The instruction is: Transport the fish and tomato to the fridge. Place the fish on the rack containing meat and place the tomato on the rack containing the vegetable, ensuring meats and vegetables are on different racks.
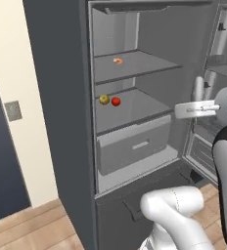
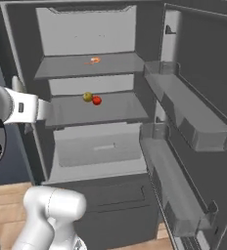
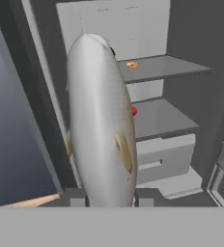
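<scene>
The fridge [image 1: 61, 97] stands open in front of me. My gripper [image 3: 106, 195] is shut on the fish [image 3: 100, 120], a long pale silvery body that rises upright from the fingers, just outside the fridge. From the left base camera the gripper [image 1: 199, 100] and fish [image 1: 198, 87] show at the right, level with the middle rack. The red tomato [image 1: 116, 101] lies on the middle rack, next to the yellow-green vegetable [image 1: 104, 99]. The orange-pink meat [image 1: 118, 61] lies on the rack above. The fish hides the left part of both racks in the hand view.
A pull-out drawer [image 1: 135, 146] sits under the middle rack. The open door with its bins [image 2: 184, 112] stands to the right. A beige wall and a wooden floor [image 1: 32, 224] lie left of the fridge.
</scene>
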Robot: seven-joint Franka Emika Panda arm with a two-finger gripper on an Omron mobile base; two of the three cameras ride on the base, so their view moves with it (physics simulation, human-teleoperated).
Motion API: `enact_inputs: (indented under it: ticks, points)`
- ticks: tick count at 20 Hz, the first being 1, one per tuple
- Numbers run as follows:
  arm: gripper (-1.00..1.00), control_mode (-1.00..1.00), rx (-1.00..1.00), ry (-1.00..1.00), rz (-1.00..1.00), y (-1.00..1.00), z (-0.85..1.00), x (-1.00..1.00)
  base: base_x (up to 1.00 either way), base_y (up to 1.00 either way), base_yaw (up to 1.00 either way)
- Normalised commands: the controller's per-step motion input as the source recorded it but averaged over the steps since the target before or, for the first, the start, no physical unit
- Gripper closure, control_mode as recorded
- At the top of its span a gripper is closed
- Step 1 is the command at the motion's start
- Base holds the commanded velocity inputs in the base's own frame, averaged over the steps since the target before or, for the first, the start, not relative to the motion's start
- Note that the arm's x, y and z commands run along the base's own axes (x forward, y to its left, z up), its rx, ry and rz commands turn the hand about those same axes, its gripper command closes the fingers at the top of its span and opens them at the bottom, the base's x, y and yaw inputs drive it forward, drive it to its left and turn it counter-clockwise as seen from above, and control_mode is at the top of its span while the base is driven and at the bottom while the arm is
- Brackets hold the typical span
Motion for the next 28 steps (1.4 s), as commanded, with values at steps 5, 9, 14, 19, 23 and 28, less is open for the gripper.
enact_inputs:
  ticks: [5,9,14,19,23,28]
  points:
    - [1.00,1.00,0.00,0.00,0.00,0.00,0.00,0.00,1.00,-0.33,0.19]
    - [1.00,1.00,0.00,0.00,0.00,0.00,0.00,0.00,1.00,-0.04,0.26]
    - [1.00,1.00,0.00,0.00,0.00,0.00,0.00,0.00,1.00,-0.12,0.36]
    - [1.00,1.00,0.00,0.00,0.00,0.00,0.00,0.00,1.00,-0.17,0.20]
    - [1.00,-1.00,0.01,0.00,0.01,-0.08,0.00,0.25,0.75,-0.16,0.07]
    - [1.00,-1.00,0.02,-0.04,0.01,-0.35,0.00,0.90,0.00,0.00,0.00]
